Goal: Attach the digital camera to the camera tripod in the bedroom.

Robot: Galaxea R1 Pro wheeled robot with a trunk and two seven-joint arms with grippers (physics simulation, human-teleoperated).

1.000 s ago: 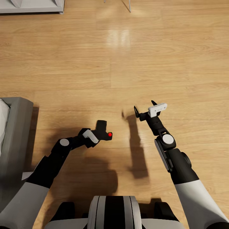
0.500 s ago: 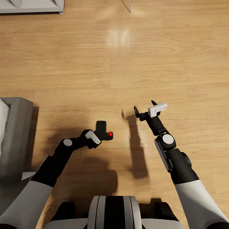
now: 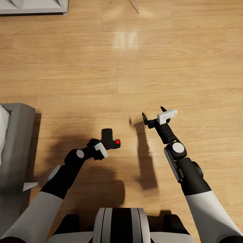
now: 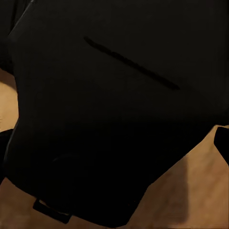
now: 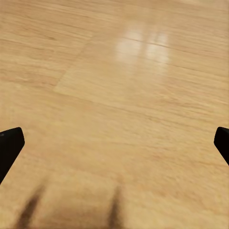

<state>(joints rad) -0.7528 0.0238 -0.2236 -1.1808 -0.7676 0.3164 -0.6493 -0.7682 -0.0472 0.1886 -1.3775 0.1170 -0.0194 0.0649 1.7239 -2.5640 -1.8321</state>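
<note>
My left gripper [image 3: 104, 144] is shut on the digital camera [image 3: 108, 134], a chunky black body with a red button [image 3: 117, 142], and holds it low over the wood floor, left of centre. In the left wrist view the camera's black body [image 4: 105, 114] sits right in front of the lens. My right gripper [image 3: 154, 114] hangs open over the floor to the right with nothing between its fingertips [image 5: 9, 145]. The camera tripod is out of view.
A grey bed frame [image 3: 17, 141] stands close at the left. A white low cabinet [image 3: 33, 7] sits at the far left top. Two thin grey legs [image 3: 135, 6] reach in at the top edge; what they belong to is cut off. Light plank floor [image 3: 135, 67] stretches ahead.
My left forearm and elbow have swung right, towards the middle, while the held camera has stayed almost in place. The right arm has not moved.
</note>
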